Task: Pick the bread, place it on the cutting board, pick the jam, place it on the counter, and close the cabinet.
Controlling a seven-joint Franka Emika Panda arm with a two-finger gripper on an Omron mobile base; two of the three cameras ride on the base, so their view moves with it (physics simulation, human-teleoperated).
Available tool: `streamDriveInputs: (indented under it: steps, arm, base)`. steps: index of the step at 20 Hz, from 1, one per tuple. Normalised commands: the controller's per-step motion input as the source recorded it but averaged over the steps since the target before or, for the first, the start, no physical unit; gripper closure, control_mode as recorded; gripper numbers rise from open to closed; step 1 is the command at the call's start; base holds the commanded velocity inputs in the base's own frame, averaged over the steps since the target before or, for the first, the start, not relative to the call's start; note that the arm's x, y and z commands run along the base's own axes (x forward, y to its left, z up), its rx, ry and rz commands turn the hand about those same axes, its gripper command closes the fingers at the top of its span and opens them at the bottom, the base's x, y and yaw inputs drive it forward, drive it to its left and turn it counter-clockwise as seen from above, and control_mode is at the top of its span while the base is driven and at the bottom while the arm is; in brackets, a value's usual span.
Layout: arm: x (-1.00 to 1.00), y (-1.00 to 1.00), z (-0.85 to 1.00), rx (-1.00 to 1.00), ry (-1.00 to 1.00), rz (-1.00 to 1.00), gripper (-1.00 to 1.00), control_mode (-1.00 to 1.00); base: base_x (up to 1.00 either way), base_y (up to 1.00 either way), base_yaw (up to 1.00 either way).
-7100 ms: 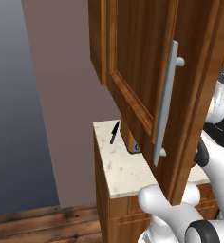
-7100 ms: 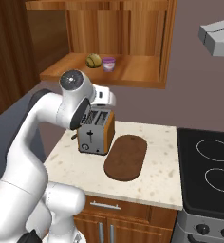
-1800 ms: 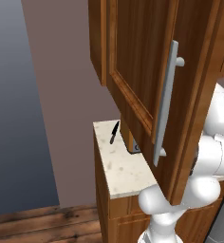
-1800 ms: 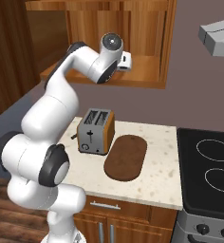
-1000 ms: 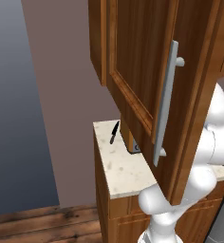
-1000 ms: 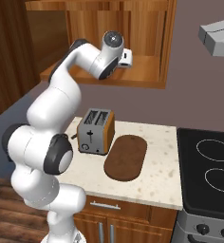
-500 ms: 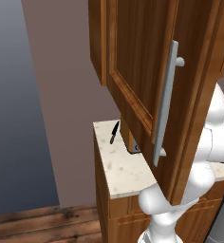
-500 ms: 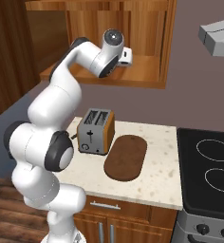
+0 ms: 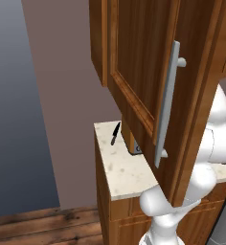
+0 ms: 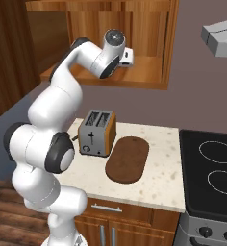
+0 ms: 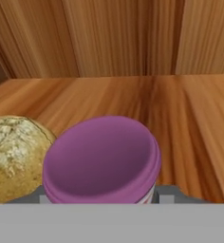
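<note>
The purple jam (image 11: 102, 159) stands on the wooden shelf of the cabinet (image 10: 144, 72), right in front of the hand camera. My gripper (image 11: 102, 195) is shut on the jam, a grey fingertip (image 11: 40, 193) pressed against each side of the jar. The golden bread (image 11: 14, 152) sits on the same shelf, touching the jam's left side. In the right base view my arm reaches up into the open cabinet, its hand (image 10: 129, 55) at the shelf. The dark oval cutting board (image 10: 128, 158) lies bare on the counter (image 10: 163, 173). The cabinet door (image 9: 148, 72) stands wide open.
A silver toaster (image 10: 97, 133) stands just left of the cutting board. The black stovetop (image 10: 211, 168) lies to the right under a grey hood (image 10: 221, 33). A black knife (image 9: 115, 133) rests at the counter's back. The door's silver handle (image 9: 166, 105) hangs near my arm.
Over the last second the fingers have closed in on the jam. The arm has stayed almost still at the shelf.
</note>
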Motion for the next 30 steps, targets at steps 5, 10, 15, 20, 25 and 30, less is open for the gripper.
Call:
streamDriveInputs:
  steps: [5,10,15,20,25,30]
  arm:
    - [-0.35,0.0,0.0,0.0,0.0,0.03,1.0,-1.0]
    - [-0.84,-0.17,0.0,0.0,0.0,0.0,1.0,-1.0]
    - [-0.98,-0.29,-0.02,0.0,-0.01,0.0,1.0,-1.0]
    - [-0.96,-0.39,-0.1,0.0,0.0,0.0,1.0,-1.0]
    - [-0.89,-0.47,-0.25,0.0,0.0,0.0,1.0,-1.0]
    - [-0.64,-0.39,-0.46,0.0,0.0,0.0,1.0,-1.0]
  base:
    - [0.0,0.0,0.0]
    - [0.0,0.0,0.0]
    - [0.0,0.0,0.0]
    - [0.0,0.0,0.0]
    - [0.0,0.0,0.0]
    - [0.0,0.0,0.0]
